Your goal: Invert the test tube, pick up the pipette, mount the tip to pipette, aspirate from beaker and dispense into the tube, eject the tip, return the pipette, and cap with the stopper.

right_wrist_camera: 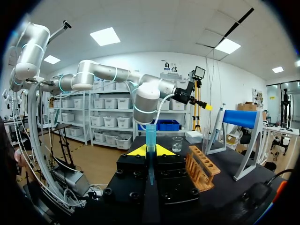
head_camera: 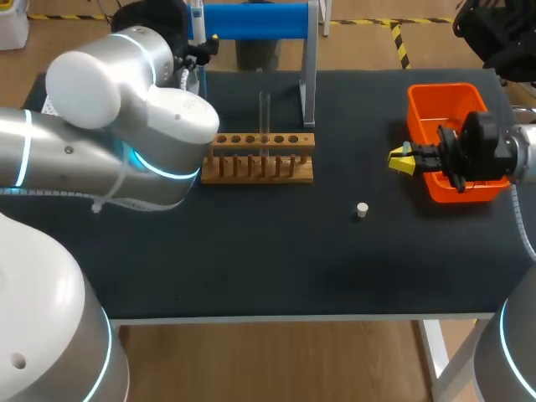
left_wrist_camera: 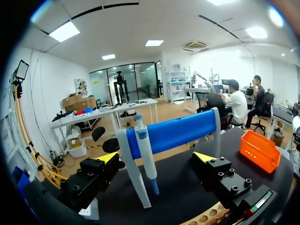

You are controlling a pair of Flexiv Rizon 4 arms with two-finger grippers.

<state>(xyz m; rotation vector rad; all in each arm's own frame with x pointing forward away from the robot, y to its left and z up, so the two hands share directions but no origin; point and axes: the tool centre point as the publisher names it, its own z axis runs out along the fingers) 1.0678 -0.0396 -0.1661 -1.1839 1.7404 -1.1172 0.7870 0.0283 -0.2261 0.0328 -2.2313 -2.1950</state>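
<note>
A white and blue pipette (left_wrist_camera: 145,154) hangs on the blue-barred stand (left_wrist_camera: 173,133). My left gripper (left_wrist_camera: 154,158) is open, with the pipette just ahead between its spread fingers, untouched. In the head view this gripper (head_camera: 203,50) is at the stand's left end. My right gripper (right_wrist_camera: 150,151) is shut on a blue pipette tip (right_wrist_camera: 150,138) that points down between its yellow tips. It hovers beside the orange bin (head_camera: 444,96), right gripper (head_camera: 402,159). A clear test tube (head_camera: 265,113) stands upright in the wooden rack (head_camera: 260,155). The white stopper (head_camera: 362,209) lies on the mat. A glass beaker (right_wrist_camera: 176,144) stands beyond the rack.
The black mat (head_camera: 276,251) covers the table, with open room in front of the rack. My left arm's bulky elbow (head_camera: 126,109) hangs over the table's left part. The stand's upright leg (head_camera: 308,84) rises just behind the rack.
</note>
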